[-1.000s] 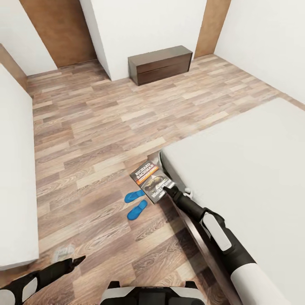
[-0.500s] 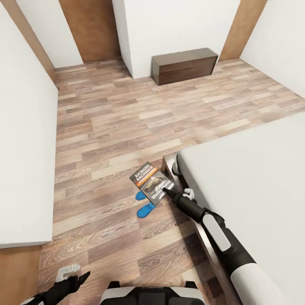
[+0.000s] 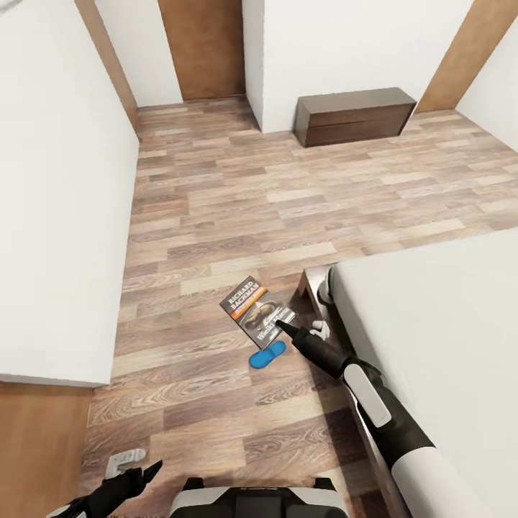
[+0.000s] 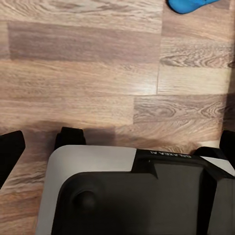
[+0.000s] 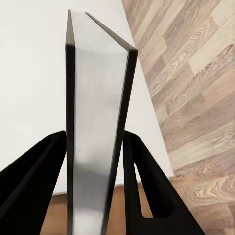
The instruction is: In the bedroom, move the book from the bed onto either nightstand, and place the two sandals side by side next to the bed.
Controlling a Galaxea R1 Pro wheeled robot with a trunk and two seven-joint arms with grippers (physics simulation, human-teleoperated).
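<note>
Head view: right claw (image 3: pixel 282 327), arm extended forward, clenched on the lower corner of the book (image 3: pixel 257 311). Book held in the air, cover up, lettering "RICHARD BACHMAN" legible, above the wood-plank floor (image 3: pixel 216 216) just off the corner of the bed (image 3: pixel 439 316). One blue sandal (image 3: pixel 267 356) on the floor, partly hidden beneath the book, close to the bed's dark frame. Left claw (image 3: pixel 137 476) low at the near edge of the view, over the floor; whether it is released or clenched cannot be told. Long low dark wooden cabinet (image 3: pixel 354 116) against the far white wall. Wooden door (image 3: pixel 205 47) beyond.

Left wrist view: robot's base (image 4: pixel 132 196), grey and black, over plank floor; part of a blue sandal (image 4: pixel 188 5) at the frame's edge, well apart from the base.

Right wrist view: book (image 5: pixel 95 147) seen edge-on, upright between the two black fingers (image 5: pixel 147 181), which press on both covers. White wall and plank floor behind.
</note>
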